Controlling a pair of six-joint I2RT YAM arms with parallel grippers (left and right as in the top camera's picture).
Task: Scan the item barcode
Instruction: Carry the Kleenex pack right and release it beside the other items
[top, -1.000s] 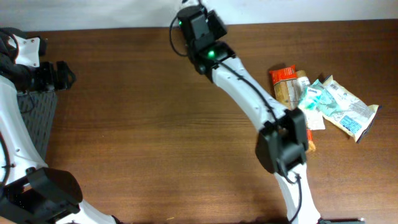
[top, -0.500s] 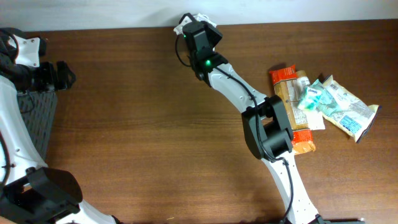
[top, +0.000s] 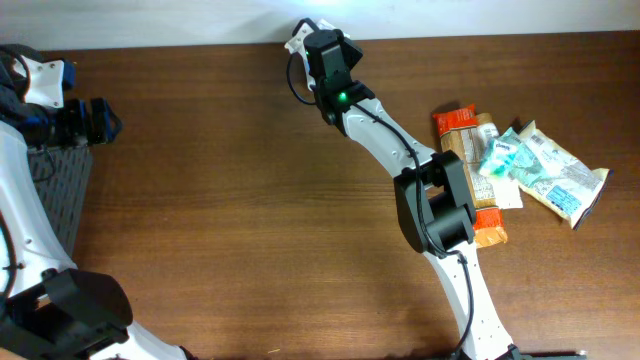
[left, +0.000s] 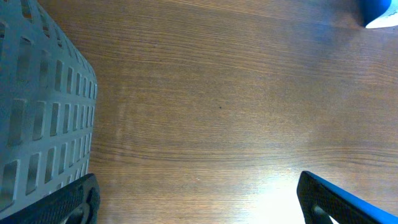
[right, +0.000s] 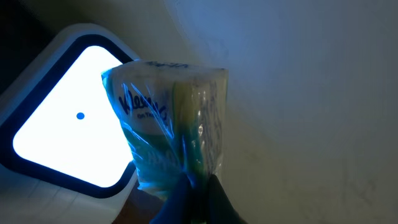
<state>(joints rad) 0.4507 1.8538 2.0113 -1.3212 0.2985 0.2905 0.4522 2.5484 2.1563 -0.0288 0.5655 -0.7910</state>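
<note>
Jaws of the right gripper (right: 193, 186) stay clenched on the Kleenex tissue pack (right: 168, 118), which has edged nearer the lit scanner window (right: 68, 130) and now overlaps its right side. The scan looks imminent.

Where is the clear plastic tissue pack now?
Right wrist view: the pack, pinched in the shut right gripper, in front of the glowing white scanner window.

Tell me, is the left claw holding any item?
No, the left claw stands wide open above the wooden table, with nothing between its fingers.
</note>
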